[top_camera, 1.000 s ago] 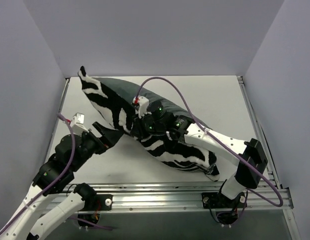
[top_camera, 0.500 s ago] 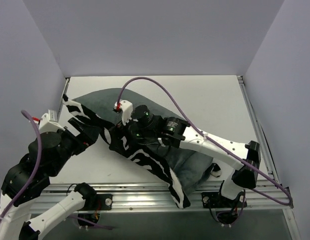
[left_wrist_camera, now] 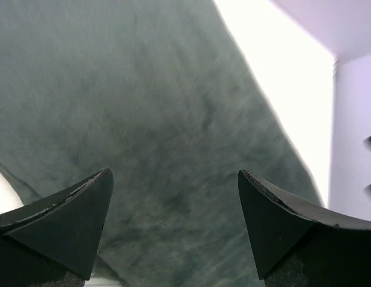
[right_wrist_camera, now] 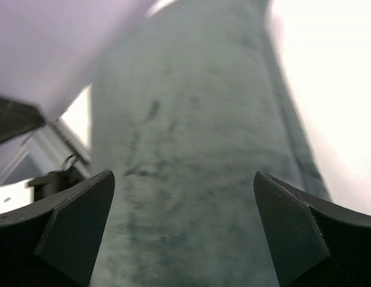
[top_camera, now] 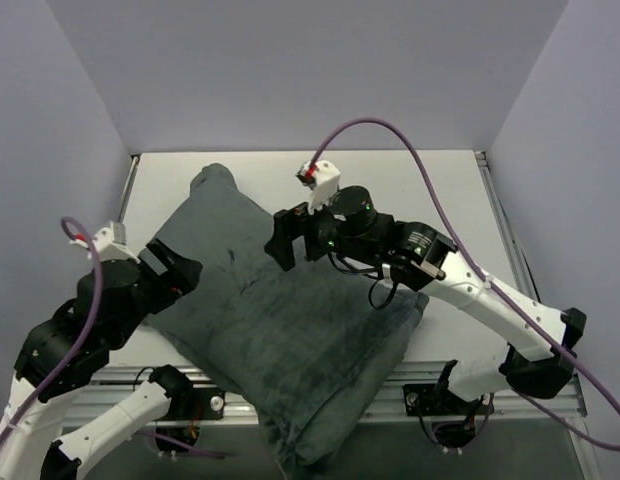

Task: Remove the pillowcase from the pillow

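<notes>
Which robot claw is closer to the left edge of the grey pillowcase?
Left. The left gripper is right at the left edge of the pillowcase, with its fingers open. The right gripper, also open, is farther right, over the back middle part of the fabric.

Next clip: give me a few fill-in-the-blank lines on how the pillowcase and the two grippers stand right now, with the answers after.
1. From above, the pillowcase shows only its plain ____ face, with no stripes.
2. The left gripper and the right gripper are both ____, with nothing between their fingers.
3. One corner of the pillowcase hangs past the ____ edge of the table, between the arm bases.
Missing words: grey-green; open; near.
</notes>
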